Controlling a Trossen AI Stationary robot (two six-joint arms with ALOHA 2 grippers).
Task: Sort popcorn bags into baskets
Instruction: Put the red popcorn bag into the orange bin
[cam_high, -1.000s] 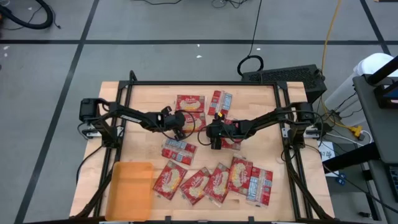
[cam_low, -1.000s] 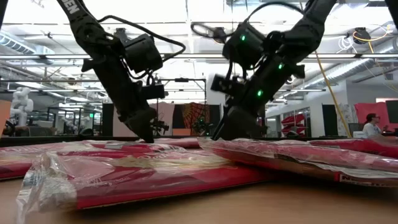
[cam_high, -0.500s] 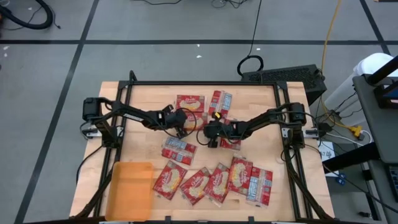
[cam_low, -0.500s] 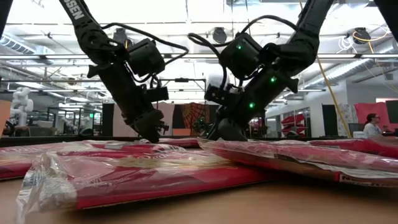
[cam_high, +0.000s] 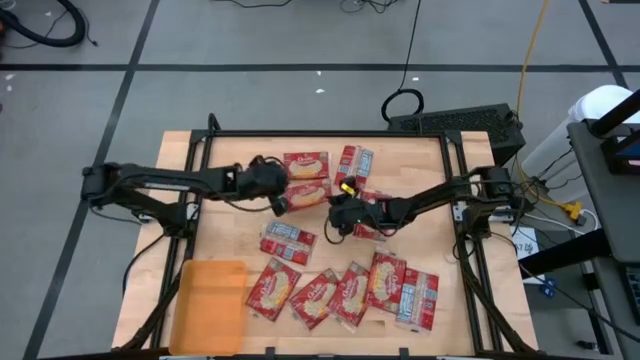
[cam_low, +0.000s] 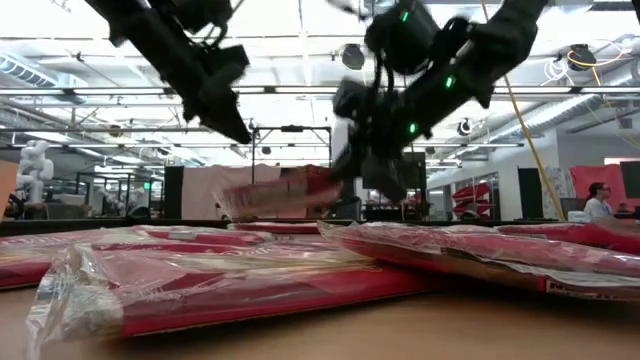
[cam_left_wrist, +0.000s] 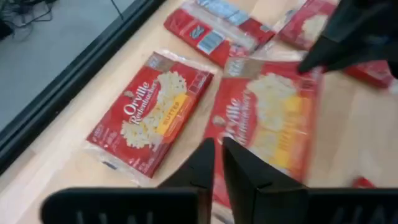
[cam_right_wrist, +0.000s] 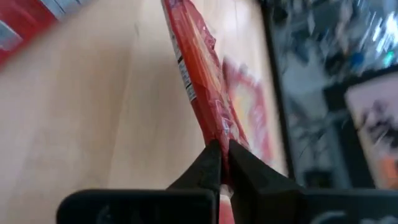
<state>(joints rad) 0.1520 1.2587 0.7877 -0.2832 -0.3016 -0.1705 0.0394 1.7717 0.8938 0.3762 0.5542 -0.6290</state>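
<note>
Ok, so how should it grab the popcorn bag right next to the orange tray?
Probably pinch the popcorn bag by its thin edge facing the orange tray, coming straight down. It lies flat, and that side is open, while another bag crowds its other side.

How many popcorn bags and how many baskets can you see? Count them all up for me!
popcorn bags, red: 10, one of them pinched in the right pincer
basket, orange: 1
Total: 11
</note>
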